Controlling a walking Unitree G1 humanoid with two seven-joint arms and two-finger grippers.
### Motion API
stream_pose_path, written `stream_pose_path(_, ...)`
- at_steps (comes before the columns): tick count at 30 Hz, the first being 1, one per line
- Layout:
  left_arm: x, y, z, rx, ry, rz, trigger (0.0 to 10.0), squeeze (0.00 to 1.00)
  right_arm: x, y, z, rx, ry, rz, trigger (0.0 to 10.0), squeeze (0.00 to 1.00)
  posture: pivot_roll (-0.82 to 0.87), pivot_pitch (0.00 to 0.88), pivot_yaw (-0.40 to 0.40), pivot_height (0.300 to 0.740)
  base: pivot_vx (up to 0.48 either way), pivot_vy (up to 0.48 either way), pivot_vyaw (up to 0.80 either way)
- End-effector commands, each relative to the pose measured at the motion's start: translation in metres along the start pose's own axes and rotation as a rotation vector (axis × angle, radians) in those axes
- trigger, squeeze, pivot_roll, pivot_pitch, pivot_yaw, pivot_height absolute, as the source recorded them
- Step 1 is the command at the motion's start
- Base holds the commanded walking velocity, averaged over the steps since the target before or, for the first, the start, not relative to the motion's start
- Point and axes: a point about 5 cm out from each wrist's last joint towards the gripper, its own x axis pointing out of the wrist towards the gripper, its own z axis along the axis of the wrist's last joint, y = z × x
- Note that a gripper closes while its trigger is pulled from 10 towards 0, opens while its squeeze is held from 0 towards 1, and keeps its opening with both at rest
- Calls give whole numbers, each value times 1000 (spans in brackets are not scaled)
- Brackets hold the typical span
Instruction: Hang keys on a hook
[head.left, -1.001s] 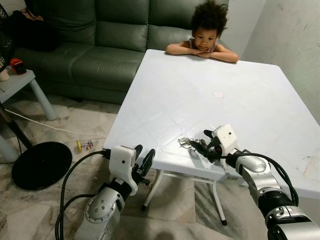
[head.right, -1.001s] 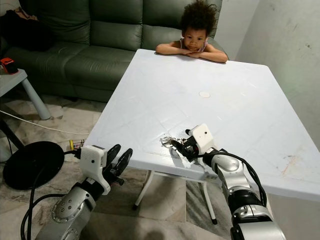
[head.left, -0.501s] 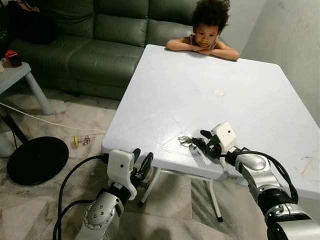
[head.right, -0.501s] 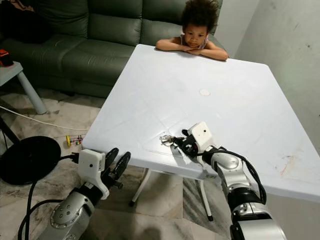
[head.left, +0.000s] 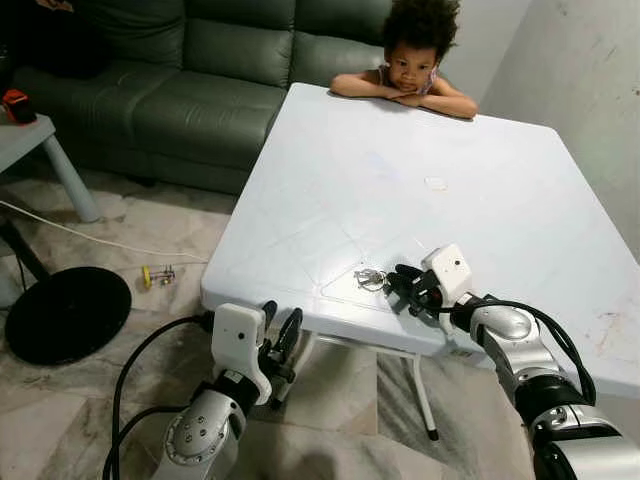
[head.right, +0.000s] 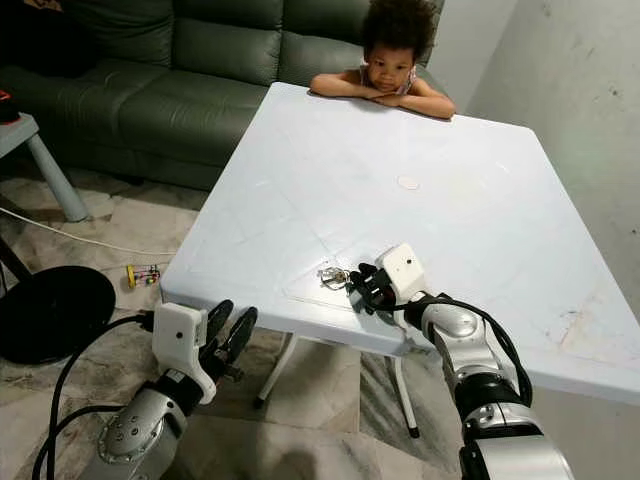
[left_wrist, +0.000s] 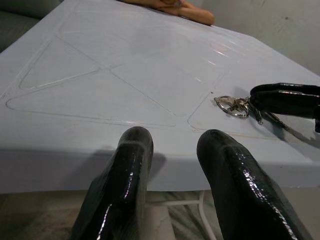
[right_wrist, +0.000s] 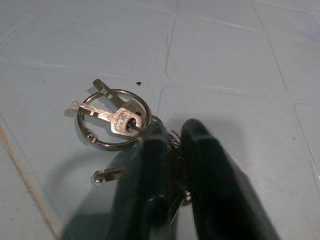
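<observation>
My left gripper (head.left: 281, 333) is just off the table's near edge, fingers a bit apart, holding nothing. Right gripper (right_wrist: 171, 150) sits on the table (head.left: 350, 190) by that near edge, fingers pinched on the keys (right_wrist: 112, 118), w/ the ring poking out flat so it can lift. Far edge: a kid (head.left: 412, 60) leaning on it, sofa (head.left: 200, 90) behind. No hook seen yet.

The right gripper (head.left: 402, 286) reaches forward low over the surface (head.left: 480, 190), and its fingers (right_wrist: 200, 165) are closed on the keys (right_wrist: 117, 117). The left gripper (head.left: 279, 327) is just off the surface edge, fingers (left_wrist: 125, 185) parted, holding nothing.
</observation>
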Motion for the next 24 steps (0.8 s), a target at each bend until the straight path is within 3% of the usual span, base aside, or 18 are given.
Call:
stream_pose_path(1,-1,-3,3,2,-7,-2,10000,0,-1,-4,1,-6,16,0,275,0,210,97,-140,740,0,0,0)
stream_pose_path(14,0,-3,4,-5,-6,8,10000,0,1,-9,6,11,-5,-44,0,0,209,100,-145,740,0,0,0)
stream_pose_path(18,4,-3,7,-8,-19,18,10000,0,1,-18,17,44,-85,-158,0,0,207,97,-145,740,0,0,0)
stream_pose_path(24,15,-3,13,-17,-46,39,10000,0,-4,-29,31,169,-229,-273,0,0,197,86,-140,740,0,0,0)
